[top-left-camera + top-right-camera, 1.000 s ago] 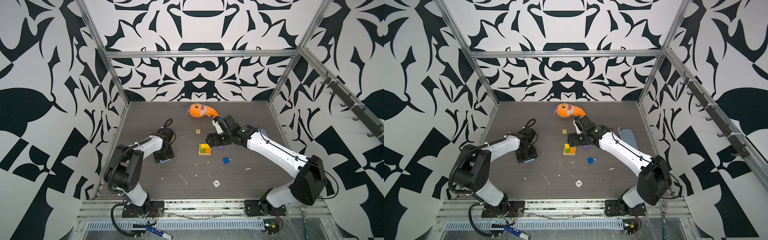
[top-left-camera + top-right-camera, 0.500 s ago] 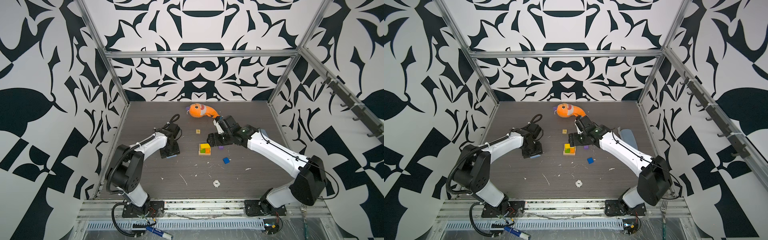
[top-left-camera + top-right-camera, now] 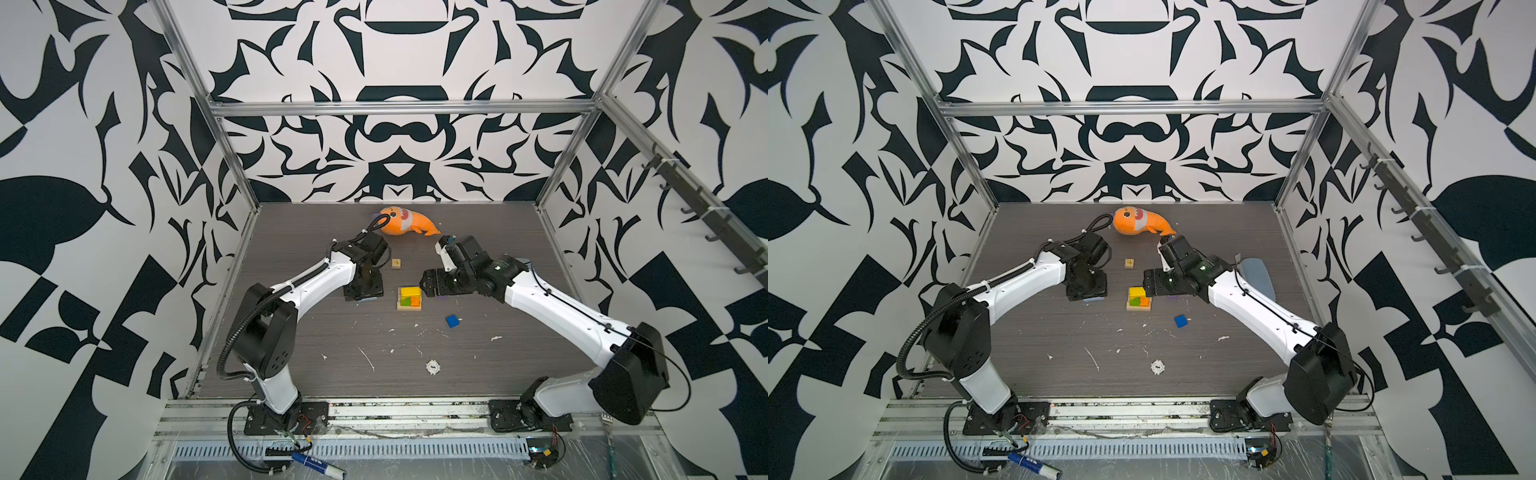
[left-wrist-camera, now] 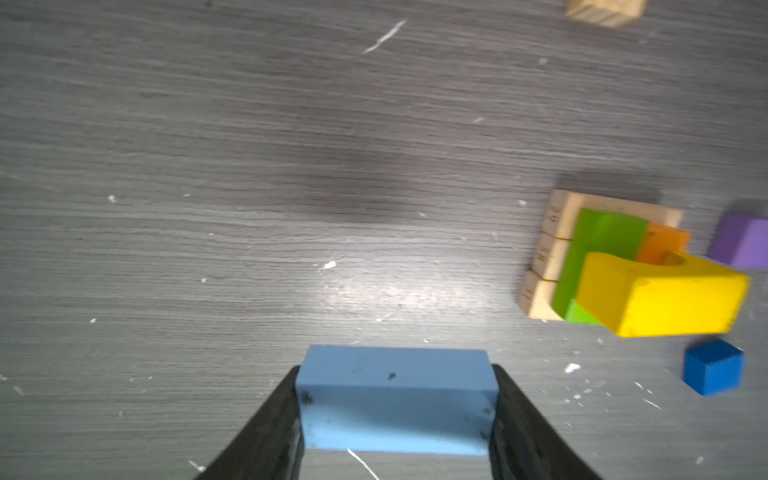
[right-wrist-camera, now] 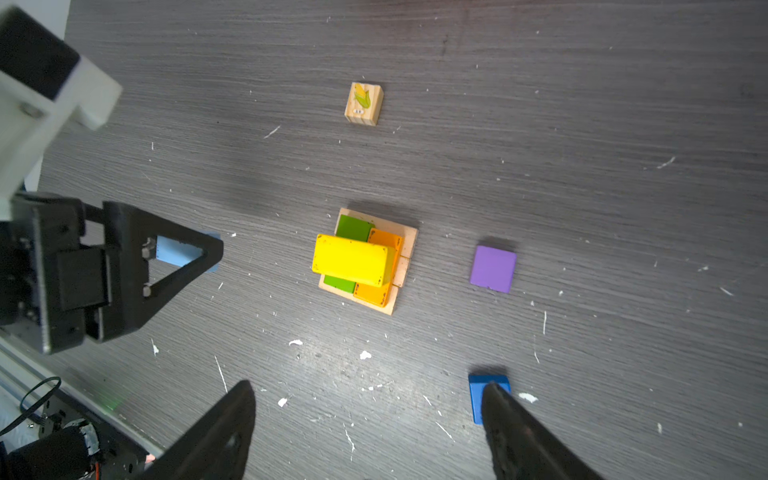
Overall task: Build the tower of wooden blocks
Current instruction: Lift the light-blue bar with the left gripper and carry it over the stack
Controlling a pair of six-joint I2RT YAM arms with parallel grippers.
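Left pincer (image 4: 395, 399) clamped on light-blue brick (image 4: 395, 415), one finger on each short end; brick level, long side across the jaws. It clears the counter (image 3: 374, 353). In both top views this pincer (image 3: 363, 291) (image 3: 1086, 291) sits just left of the tower (image 3: 409, 298) (image 3: 1139, 298), apart from it, a sliver of the brick (image 3: 1093, 298) showing under its tip. Tower stands near mid-counter: tan bars (image 5: 409, 241) side by side as base, green brick (image 5: 353, 226) and orange brick (image 5: 376, 291) next to each other on them, yellow brick (image 5: 351, 259) laid crosswise on top. In the left wrist view the yellow brick (image 4: 660, 299) overhangs the base edge. Right pincer (image 5: 368, 390) jaws wide apart, nothing between them; in both top views it (image 3: 428, 286) (image 3: 1148, 286) hangs just right of the tower. Purple cube (image 5: 493, 269) loose on the counter beside the tower, not touching. Blue cube (image 3: 452, 321) lies farther toward the front; in the right wrist view one finger (image 5: 511, 419) overlaps it, contact cannot be told. Corn cube (image 3: 397, 263) lies alone behind the tower. Fish (image 3: 405, 222) on its side near the back wall. White flecks scattered over the counter.
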